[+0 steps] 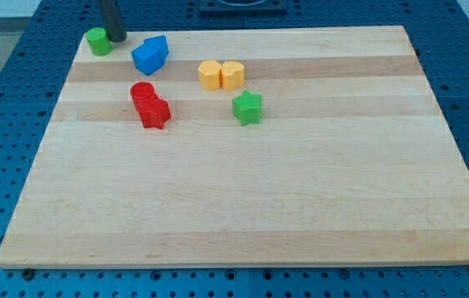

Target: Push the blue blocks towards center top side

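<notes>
Two blue blocks [150, 55] sit pressed together near the view's top left of the wooden board [242, 199]; their shapes are hard to make out. My tip [117, 38] rests at the board's top left edge, just left of the blue blocks and right beside a green cylinder [98, 40]. The tip does not touch the blue blocks.
A red cylinder [142, 93] and a red block [155, 112] sit below the blue blocks. Two yellow blocks [221, 74] lie side by side right of the blue ones. A green star-shaped block [248, 108] is below the yellow pair.
</notes>
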